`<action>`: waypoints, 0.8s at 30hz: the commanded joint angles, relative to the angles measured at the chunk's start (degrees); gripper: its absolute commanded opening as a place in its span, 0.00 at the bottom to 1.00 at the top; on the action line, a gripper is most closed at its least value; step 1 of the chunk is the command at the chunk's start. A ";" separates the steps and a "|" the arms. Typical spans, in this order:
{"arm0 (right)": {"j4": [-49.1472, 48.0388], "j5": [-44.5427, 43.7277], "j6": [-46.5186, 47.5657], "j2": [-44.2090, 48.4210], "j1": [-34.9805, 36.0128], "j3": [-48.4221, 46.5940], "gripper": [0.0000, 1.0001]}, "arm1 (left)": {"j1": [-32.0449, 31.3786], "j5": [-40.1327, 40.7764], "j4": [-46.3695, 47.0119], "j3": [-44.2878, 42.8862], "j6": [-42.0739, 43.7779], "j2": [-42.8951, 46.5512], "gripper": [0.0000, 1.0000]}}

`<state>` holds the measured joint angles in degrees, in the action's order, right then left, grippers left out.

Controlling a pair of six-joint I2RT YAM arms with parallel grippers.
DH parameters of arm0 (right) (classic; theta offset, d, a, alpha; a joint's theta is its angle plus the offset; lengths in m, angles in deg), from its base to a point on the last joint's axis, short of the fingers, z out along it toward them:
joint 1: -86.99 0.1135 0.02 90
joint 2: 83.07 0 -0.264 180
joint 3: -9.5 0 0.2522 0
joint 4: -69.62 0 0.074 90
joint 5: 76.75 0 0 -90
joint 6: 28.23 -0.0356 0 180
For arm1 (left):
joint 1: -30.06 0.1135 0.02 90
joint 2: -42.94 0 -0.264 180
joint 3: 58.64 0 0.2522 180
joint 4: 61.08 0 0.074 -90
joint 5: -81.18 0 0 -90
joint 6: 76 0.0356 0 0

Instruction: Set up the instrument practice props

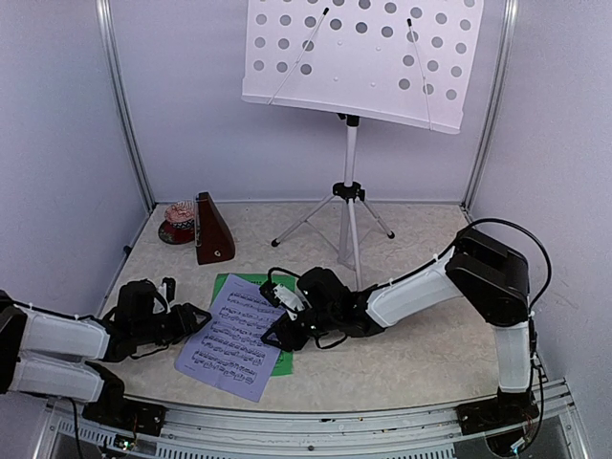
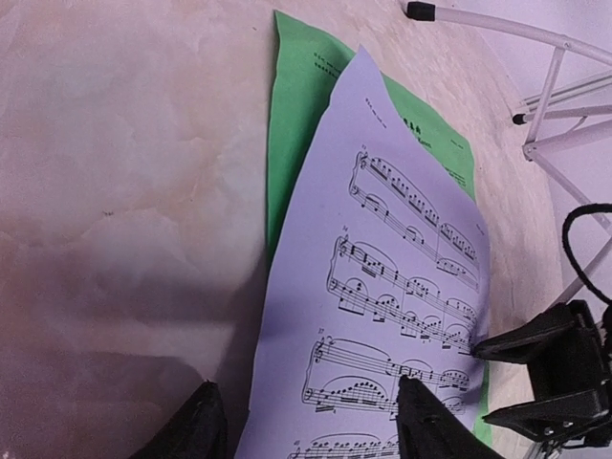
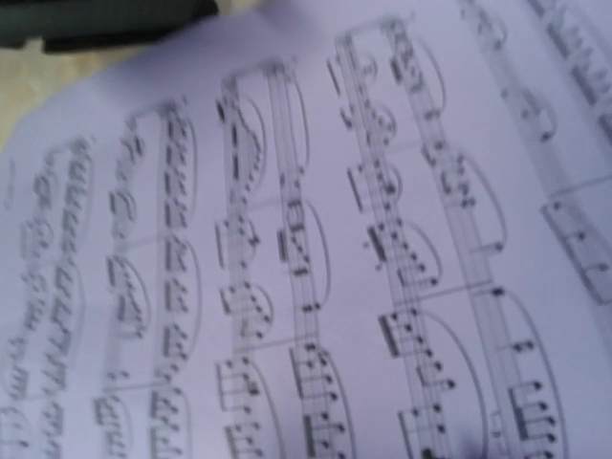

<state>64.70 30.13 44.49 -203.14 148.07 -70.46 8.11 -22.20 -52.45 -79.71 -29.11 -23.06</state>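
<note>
the thin printed lavender sheet (image 2: 402, 277), atop the green sheet (image 2: 301, 115), lies between my spread left gripper (image 2: 306, 384) and parted right gripper (image 2: 484, 382).

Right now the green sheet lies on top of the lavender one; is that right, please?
No: the lavender sheet lies on top of the green sheet, as the left wrist view shows.

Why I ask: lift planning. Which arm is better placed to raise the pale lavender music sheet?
Probably right: the right gripper brackets the pale lavender music sheet at its lifted edge; the left gripper straddles a flat edge, one finger off-paper.
</note>
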 commanded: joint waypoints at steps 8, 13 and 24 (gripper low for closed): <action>2.77 0.99 1.44 -4.02 0.54 -1.90 0.46 | -6.83 2.87 -0.72 -0.19 -0.45 1.06 0.47; 2.79 1.44 1.88 -4.38 0.59 -1.53 0.46 | -8.06 4.08 -1.14 -0.21 -0.04 2.18 0.41; 3.50 1.23 2.79 -3.85 0.53 -1.83 0.46 | -8.02 6.19 -2.77 -1.93 2.36 0.05 0.09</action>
<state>65.53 30.66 46.52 -205.33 148.09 -72.14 0.37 -17.66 -54.02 -79.65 -28.28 -22.40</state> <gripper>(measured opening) 0.461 0.146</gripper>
